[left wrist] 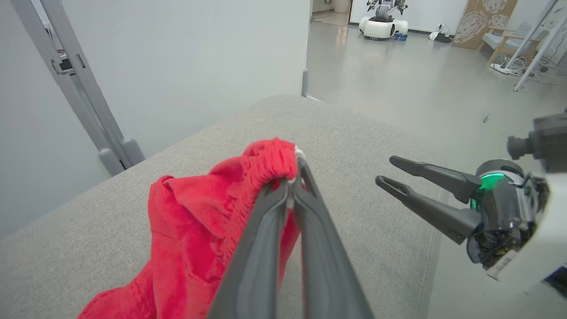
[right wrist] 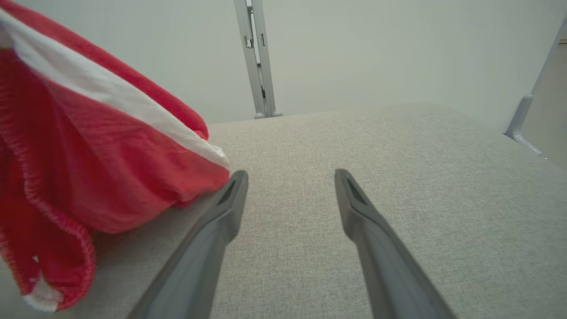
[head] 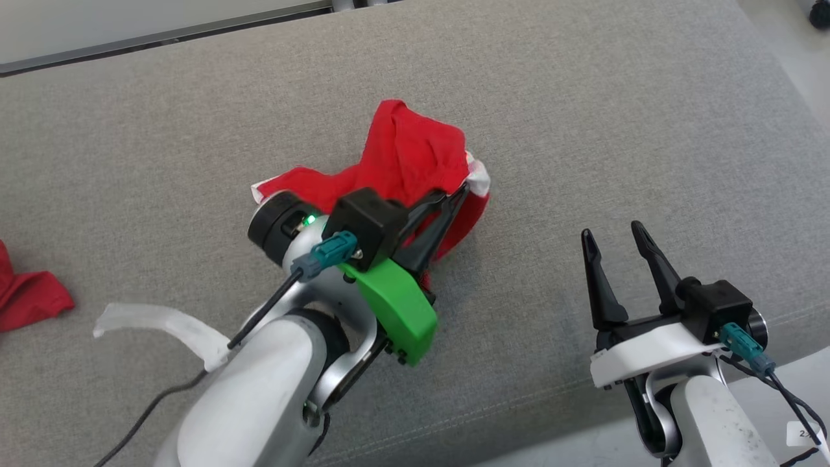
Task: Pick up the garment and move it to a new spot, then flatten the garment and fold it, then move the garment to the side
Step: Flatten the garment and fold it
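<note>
Now: your left pincer point(head: 457, 193) clamped shut on red garment point(head: 408, 149), tips pinching gathered hem, white trim showing at tips. Garment hanging above grey cushion point(head: 583, 97), mostly beyond pincer tips and to their left. Your right pincer point(head: 613, 233) spread wide, holding nothing, well above cushion, just right of garment; can't tell if finger touches fold. Second red cloth point(head: 26, 292) well left of left pincer.
</note>
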You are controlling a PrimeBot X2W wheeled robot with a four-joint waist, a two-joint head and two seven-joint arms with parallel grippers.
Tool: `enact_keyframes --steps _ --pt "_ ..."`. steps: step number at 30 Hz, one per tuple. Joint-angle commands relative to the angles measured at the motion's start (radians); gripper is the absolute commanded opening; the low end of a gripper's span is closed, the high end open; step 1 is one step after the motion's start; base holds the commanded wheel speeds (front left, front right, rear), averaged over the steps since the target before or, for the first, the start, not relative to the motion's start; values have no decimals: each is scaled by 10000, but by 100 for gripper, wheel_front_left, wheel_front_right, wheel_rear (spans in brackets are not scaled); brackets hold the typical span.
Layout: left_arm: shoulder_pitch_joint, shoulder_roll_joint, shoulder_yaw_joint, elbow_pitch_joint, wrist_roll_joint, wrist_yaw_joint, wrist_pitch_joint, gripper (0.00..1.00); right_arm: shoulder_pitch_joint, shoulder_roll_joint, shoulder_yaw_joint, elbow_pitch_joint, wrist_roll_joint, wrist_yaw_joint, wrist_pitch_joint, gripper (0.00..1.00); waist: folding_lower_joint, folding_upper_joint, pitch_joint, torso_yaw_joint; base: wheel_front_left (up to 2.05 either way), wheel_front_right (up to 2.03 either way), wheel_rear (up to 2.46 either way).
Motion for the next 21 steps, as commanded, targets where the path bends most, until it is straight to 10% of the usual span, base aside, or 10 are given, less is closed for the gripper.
enact_keyframes --steps 1,21 --pt "-509 -17 -166 -207 -137 -57 75 0 -149 -31 -37 7 91 -3 -41 100 -1 -1 25 -99 0 0 0" --pt "1250 1763 2045 57 -1958 959 82 0 -130 -29 -365 -123 105 -3 -42 100 -1 -1 447 490 0 0 0"
